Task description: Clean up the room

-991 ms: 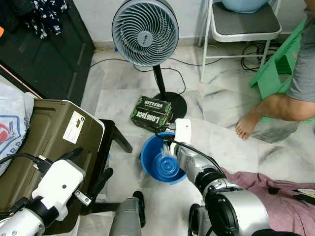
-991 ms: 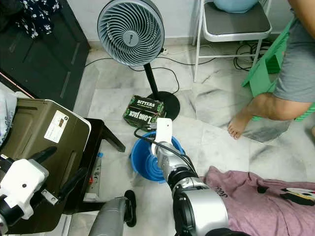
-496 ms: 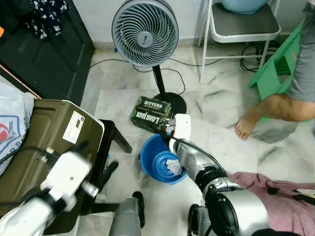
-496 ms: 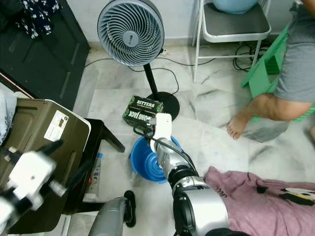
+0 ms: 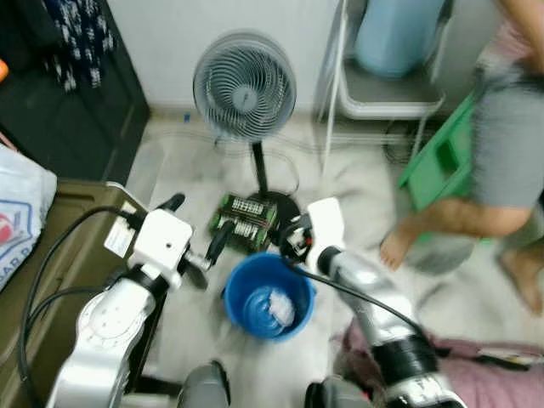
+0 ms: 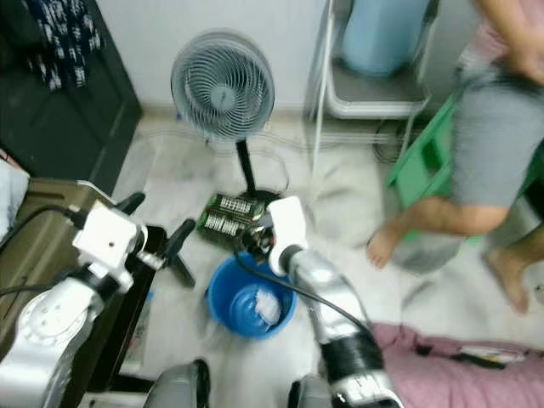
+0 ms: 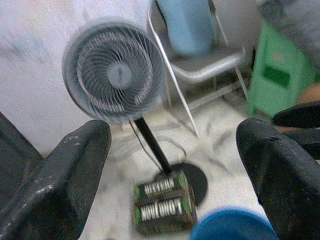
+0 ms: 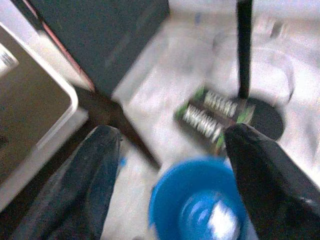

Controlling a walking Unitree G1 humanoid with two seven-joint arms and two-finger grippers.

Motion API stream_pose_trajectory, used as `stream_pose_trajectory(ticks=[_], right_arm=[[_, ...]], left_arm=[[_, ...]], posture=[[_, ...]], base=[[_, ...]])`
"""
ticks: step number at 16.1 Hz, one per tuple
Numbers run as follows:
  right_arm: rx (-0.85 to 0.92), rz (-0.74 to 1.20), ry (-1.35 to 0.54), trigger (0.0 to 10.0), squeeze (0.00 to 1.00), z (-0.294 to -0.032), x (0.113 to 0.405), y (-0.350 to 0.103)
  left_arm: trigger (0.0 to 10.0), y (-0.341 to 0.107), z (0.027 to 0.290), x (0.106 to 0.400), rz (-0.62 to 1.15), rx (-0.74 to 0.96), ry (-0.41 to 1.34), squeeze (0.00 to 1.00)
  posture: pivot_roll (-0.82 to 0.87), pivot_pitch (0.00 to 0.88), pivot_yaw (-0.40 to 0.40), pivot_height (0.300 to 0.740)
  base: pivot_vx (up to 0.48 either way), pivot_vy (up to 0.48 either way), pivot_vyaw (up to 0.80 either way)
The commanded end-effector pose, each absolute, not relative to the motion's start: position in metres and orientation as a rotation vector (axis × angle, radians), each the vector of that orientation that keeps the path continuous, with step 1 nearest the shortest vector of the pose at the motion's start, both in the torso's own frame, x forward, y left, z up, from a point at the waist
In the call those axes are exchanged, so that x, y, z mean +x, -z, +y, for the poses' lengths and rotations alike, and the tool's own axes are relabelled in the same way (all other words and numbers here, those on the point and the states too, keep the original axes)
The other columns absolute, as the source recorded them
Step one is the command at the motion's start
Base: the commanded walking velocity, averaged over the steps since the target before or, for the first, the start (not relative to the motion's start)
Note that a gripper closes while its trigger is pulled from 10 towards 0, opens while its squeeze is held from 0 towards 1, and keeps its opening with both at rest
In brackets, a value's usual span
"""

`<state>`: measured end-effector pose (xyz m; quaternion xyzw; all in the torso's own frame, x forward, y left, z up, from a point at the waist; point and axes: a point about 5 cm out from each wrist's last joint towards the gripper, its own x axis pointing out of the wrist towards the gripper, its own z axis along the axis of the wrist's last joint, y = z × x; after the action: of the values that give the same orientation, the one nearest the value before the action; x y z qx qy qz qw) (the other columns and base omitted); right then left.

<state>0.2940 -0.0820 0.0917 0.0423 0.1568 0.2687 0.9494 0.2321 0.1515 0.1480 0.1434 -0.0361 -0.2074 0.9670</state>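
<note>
Right end effector [image 8: 170, 165] spread above blue bucket [image 5: 263, 297], wad [image 5: 276, 306] inside.

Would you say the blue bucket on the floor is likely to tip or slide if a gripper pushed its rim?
The blue bucket probably slides easily: it looks like light plastic on smooth marble floor. It holds just crumpled white trash, so a rim push may tip it.

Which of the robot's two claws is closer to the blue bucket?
The right gripper. It hangs open right at the rim of the blue bucket, beside the green box. The left gripper sits open farther off, near the brown case.
</note>
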Motion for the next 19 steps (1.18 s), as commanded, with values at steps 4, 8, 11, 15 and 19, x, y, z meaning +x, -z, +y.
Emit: stream_pose_trajectory(ticks=[4,8,11,15,19], right_arm=[[0.133,0.060,-0.343,10.0,0.93,-0.127,0.273,-0.118],[0.048,0.067,-0.150,10.0,0.00,-0.169,0.250,-0.109],[0.040,0.096,-0.084,10.0,0.00,-0.175,0.248,-0.097],[-0.124,-0.023,0.036,10.0,0.00,-0.185,0.273,-0.117],[-0.085,-0.011,0.039,10.0,0.00,-0.180,0.274,-0.123]], left_arm=[[10.0,-0.138,0.173,0.247,-0.099,0.283,0.169,0.00],[10.0,-0.108,0.188,0.223,-0.019,0.124,0.021,0.00],[10.0,-0.095,0.192,0.215,0.007,0.133,0.016,0.00],[10.0,-0.117,0.196,0.236,-0.106,0.139,-0.024,0.00],[10.0,-0.109,0.200,0.227,-0.063,0.139,-0.056,0.00]], posture=[[-0.02,0.000,-0.023,0.740],[-0.05,0.000,-0.033,0.740],[-0.04,0.000,-0.053,0.740],[-0.04,0.000,-0.048,0.740],[-0.07,0.000,-0.018,0.740]], base=[[0.000,0.000,0.00],[0.000,0.000,0.00],[0.000,0.000,0.00],[0.000,0.000,0.00],[0.000,0.000,0.00]])
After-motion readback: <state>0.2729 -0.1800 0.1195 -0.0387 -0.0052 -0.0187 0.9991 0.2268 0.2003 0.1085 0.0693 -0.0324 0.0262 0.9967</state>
